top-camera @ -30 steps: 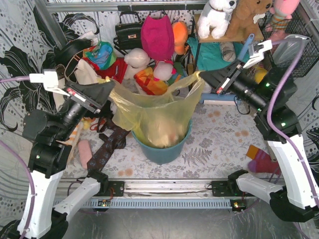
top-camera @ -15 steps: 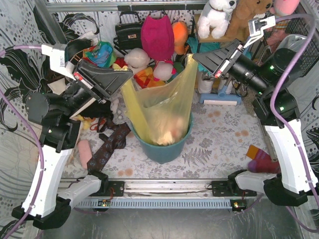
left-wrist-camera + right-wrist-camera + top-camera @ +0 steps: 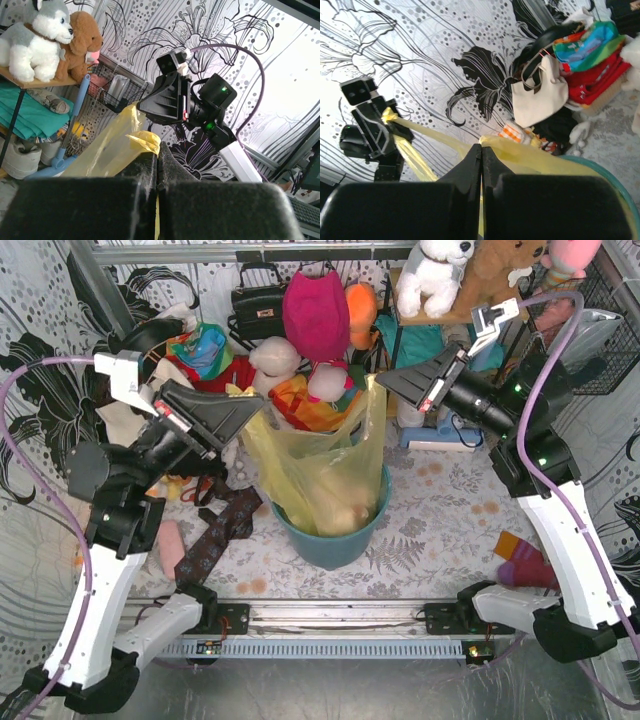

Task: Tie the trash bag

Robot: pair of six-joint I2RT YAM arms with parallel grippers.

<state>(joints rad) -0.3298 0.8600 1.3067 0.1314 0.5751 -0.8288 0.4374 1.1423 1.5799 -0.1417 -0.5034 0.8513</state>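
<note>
The yellow-green trash bag (image 3: pixel 320 465) stands in the teal-blue bin (image 3: pixel 330 535), with white paper showing through low down. Its mouth is pulled up into two corners. My left gripper (image 3: pixel 258 400) is shut on the bag's left corner, which pokes out as a yellow tuft (image 3: pixel 142 141) above the pads. My right gripper (image 3: pixel 385 380) is shut on the right corner (image 3: pixel 520 152). Both grippers are raised above the bin, a short way apart, facing each other. In the right wrist view the left gripper (image 3: pixel 387 120) shows with a yellow strip running to it.
Handbags, a pink bag (image 3: pixel 315 310), clothes and toys crowd the back behind the bin. A shelf with plush animals (image 3: pixel 435 275) stands at the back right. A dark cloth (image 3: pixel 215 530) lies left of the bin, a red-orange cloth (image 3: pixel 525 560) at the right.
Both grippers have come inward and closer together, lifting the bag's corners; the bag's mouth has narrowed from wide-spread to a tall, pinched shape. Both stay shut on the bag.
</note>
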